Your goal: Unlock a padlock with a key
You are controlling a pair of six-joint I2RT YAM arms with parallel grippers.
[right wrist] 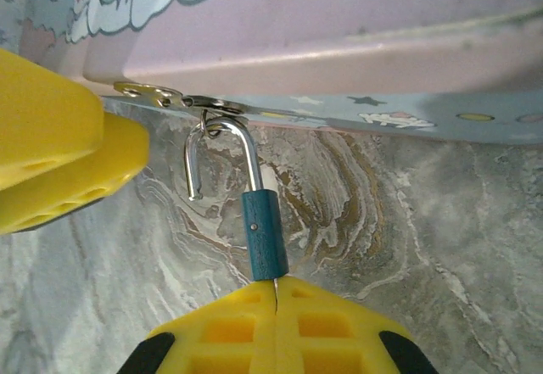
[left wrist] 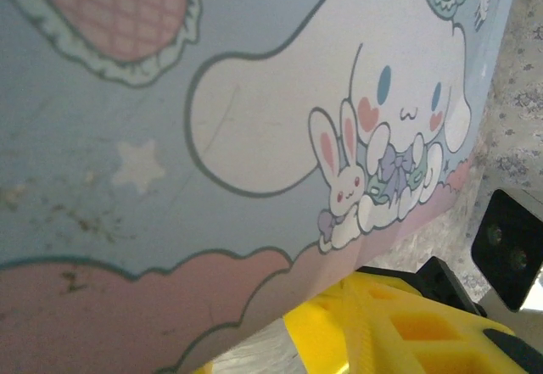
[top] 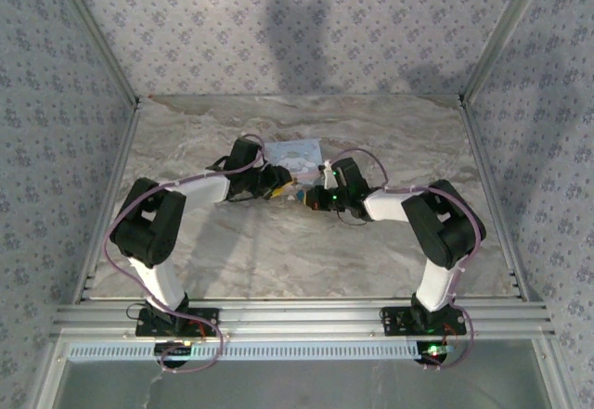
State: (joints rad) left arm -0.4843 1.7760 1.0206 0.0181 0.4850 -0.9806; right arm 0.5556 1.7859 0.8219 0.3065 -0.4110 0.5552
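Observation:
The small teal padlock [right wrist: 265, 234] hangs by its silver shackle [right wrist: 222, 149] from the hasp [right wrist: 170, 97] of the pastel cartoon tin [right wrist: 339, 26]. One end of the shackle stands free of the body. My right gripper [right wrist: 276, 302] is shut just under the padlock, and the thin key [right wrist: 276, 287] runs from between its yellow fingers into the padlock's bottom. My left gripper [top: 278, 186] sits at the tin's [left wrist: 170, 136] near edge, with one yellow finger [left wrist: 382, 332] close to the hasp. Whether it grips the tin is unclear.
The tin [top: 299, 154] lies mid-table on marble [top: 278, 251], with both arms meeting at its front. Patterned walls enclose the table on three sides. An aluminium rail [top: 297, 316] runs along the near edge.

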